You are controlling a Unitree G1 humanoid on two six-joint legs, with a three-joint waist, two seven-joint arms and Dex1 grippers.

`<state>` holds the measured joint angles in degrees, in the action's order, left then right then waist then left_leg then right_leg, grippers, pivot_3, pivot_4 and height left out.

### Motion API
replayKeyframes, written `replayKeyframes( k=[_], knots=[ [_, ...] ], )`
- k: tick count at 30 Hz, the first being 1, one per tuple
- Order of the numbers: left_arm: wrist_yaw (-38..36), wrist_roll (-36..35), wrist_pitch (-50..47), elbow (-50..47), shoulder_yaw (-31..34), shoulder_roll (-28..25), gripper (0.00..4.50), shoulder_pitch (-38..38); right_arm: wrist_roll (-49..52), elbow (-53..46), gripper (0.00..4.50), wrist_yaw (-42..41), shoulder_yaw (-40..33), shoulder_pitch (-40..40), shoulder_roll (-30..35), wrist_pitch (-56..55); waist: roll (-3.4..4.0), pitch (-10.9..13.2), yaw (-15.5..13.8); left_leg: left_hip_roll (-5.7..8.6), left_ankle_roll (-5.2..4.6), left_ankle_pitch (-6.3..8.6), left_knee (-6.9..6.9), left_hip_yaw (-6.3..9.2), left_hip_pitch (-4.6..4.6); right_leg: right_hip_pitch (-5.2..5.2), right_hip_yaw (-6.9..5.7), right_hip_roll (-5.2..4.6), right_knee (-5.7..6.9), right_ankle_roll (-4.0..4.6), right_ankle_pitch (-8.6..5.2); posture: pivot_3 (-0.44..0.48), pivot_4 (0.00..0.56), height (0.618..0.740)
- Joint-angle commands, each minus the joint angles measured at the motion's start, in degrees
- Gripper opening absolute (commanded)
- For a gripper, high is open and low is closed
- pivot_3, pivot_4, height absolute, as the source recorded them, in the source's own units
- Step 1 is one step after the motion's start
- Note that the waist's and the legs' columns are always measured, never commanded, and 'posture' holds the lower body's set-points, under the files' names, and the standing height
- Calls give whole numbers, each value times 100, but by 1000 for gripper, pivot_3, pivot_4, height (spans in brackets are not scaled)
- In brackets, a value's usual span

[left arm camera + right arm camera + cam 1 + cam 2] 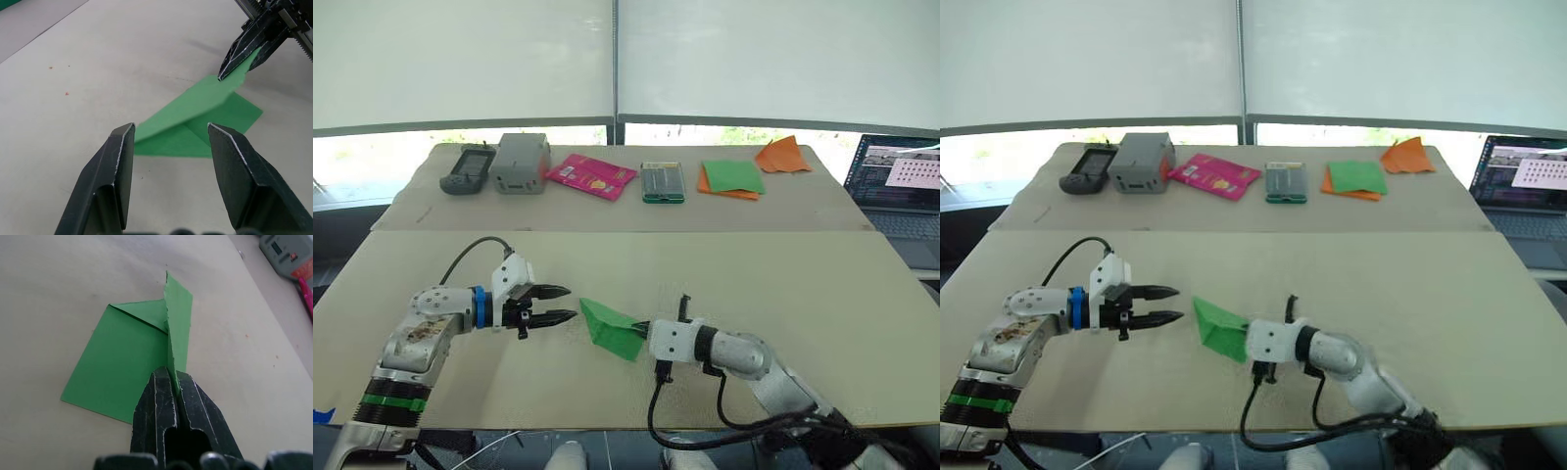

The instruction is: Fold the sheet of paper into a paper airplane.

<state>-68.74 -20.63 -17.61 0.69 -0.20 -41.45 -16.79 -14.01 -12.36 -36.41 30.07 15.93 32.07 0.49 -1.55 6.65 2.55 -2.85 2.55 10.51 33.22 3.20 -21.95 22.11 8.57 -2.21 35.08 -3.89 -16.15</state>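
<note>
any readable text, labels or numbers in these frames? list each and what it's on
None can be read.
Pink packet: yellow printing, too small.
Laptop screen: lines of text and a dotted pink panel, too blurred.
Grey handheld device and grey box: no legible markings.
Sheet of paper: plain, unprinted.

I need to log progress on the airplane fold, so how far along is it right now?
Partly done: the sheet of paper already carries folds, with a triangular flap at one corner. In hand: the right gripper pinches a raised flap, while the left gripper waits open just beside it. Left: it is not yet a narrow pointed wedge.
</note>
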Motion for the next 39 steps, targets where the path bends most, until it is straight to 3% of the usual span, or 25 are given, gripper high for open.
replayKeyframes(
  k=[1,13,21,32,39],
  knots=[
    [-46,-173,-57,-98,110,-35,2493,-75,-303,258,18,-74,19,287,61,-780,-1,0,-3,0,0,0,1,1,1,0,0,0,1,-1,1,0,150,740],
    [-203,-318,-373,112,71,-97,2493,-30,-564,543,18,-55,-90,152,-69,-1323,0,-1,-10,0,-1,0,1,1,3,-8,0,0,7,1,1,0,150,740],
    [-624,-48,-145,1089,-380,262,62,-907,-581,506,0,-75,-133,63,-239,-1154,0,-2,-23,3,0,0,11,2,0,-15,-1,0,8,-1,3,0,150,740],
    [-943,916,1228,2428,-1083,508,62,-1446,-571,242,0,-122,-299,-157,-285,-893,2,-3,-17,2,-1,-1,11,4,0,-24,0,4,14,-22,15,0,150,740],
    [-957,1344,1905,2692,-1284,592,62,-1455,-575,132,0,-186,-332,-223,-304,-788,3,-4,-21,3,-1,-1,16,4,-2,-26,0,4,15,-20,14,0,150,740]
  ],
)
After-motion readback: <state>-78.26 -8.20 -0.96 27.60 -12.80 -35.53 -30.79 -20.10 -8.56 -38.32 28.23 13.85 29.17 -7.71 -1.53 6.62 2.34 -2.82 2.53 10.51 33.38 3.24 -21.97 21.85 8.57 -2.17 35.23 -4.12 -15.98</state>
